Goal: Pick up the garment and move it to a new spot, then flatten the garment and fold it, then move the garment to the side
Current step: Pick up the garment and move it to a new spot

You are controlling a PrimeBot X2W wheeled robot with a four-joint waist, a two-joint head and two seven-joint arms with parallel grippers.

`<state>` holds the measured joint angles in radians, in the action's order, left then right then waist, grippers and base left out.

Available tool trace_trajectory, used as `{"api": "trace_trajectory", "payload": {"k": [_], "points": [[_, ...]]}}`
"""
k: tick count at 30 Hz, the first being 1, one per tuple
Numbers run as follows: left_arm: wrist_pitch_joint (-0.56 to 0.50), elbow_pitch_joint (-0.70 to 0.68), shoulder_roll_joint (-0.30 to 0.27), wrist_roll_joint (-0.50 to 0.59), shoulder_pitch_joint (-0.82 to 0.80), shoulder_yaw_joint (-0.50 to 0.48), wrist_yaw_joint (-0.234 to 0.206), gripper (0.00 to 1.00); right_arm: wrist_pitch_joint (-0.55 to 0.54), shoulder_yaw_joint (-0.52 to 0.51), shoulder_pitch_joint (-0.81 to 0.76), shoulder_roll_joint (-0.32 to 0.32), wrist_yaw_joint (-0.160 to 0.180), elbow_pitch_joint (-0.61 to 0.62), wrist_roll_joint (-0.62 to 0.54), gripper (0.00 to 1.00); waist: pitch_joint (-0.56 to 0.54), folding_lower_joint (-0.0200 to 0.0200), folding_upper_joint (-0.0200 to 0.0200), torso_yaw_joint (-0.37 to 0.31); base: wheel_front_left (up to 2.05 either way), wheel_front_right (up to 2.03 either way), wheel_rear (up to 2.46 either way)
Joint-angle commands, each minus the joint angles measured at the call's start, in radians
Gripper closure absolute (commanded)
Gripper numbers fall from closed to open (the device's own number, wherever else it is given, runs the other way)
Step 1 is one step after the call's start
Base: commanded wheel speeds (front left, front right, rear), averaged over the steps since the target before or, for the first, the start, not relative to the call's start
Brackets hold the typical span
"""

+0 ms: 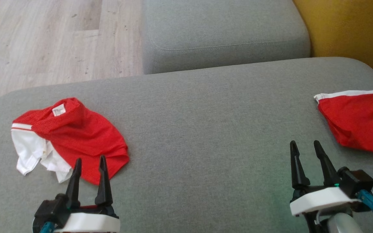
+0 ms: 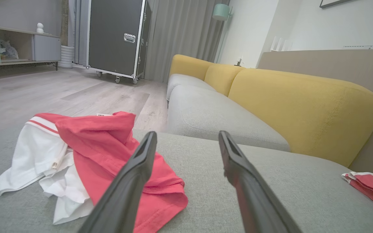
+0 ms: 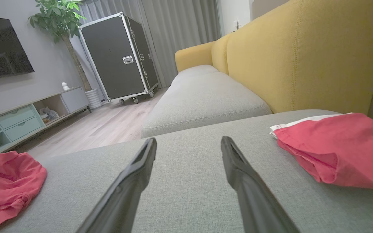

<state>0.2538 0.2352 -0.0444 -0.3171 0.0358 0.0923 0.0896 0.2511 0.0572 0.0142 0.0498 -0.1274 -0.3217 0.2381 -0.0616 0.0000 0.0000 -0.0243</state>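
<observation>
Left gripper (image 1: pixel 90 159): fingers spread wide, nothing between them. Its tips stand over the near hem of the crumpled garment (image 1: pixel 76 136); whether they touch the cloth cannot be told. Right gripper (image 1: pixel 304 143): equally wide, empty, over bare grey fabric towards the front right of the seat cushion (image 1: pixel 206 129).

Garment: red with a white part, bunched, label uppermost, lying close to the cushion's left edge. A second red piece (image 1: pixel 358 123) lies at the right edge, flatter, with a white band along its far side.

Step, as judged: the first one, pick up and relocate, is not yet begun, since nothing is lifted. The bunched piece is taken as the one to handle; the right-hand piece looks already folded.

Next move calls for:
- the left gripper to descend and pinch a raised red fold;
- a lift high enough to free the trailing white part before any sideways carry.

Room and edges:
- The middle of the cushion, between the two pieces, is wide and bare, so it suits flattening.
- The left edge rounds off towards the wooden floor (image 1: pixel 44 38), so cloth could slip off there.
- The far edge meets a second cushion (image 1: pixel 222 29), with the yellow backrest (image 1: pixel 351 29) beyond the far right corner.
</observation>
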Motion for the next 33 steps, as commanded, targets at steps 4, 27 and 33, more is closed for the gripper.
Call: {"api": "trace_trajectory", "payload": {"k": [4, 27, 33], "points": [[0.008, -0.013, -0.006, 0.01, -0.051, -0.032, 0.004, 0.0, 0.011, 0.047, 0.036, 0.001, -0.003, 0.048, 0.02, 0.0, -0.007, 0.0, 0.0, 0.046, 0.0, 0.0, 0.0], [0.008, -0.02, -0.006, 0.087, -0.03, -0.112, 0.022, 0.0, 0.011, 0.198, -0.009, 0.0, -0.003, 0.032, 0.125, 0.0, -0.054, 0.0, 0.0, 0.344, 0.0, 0.0, 0.0], [0.008, -0.009, -0.013, 0.121, -0.062, -0.123, 0.033, 0.0, 0.011, 0.212, 0.001, 0.0, -0.003, 0.025, 0.141, 0.0, -0.036, 0.0, 0.0, 0.338, 0.0, 0.0, 0.0]]}}
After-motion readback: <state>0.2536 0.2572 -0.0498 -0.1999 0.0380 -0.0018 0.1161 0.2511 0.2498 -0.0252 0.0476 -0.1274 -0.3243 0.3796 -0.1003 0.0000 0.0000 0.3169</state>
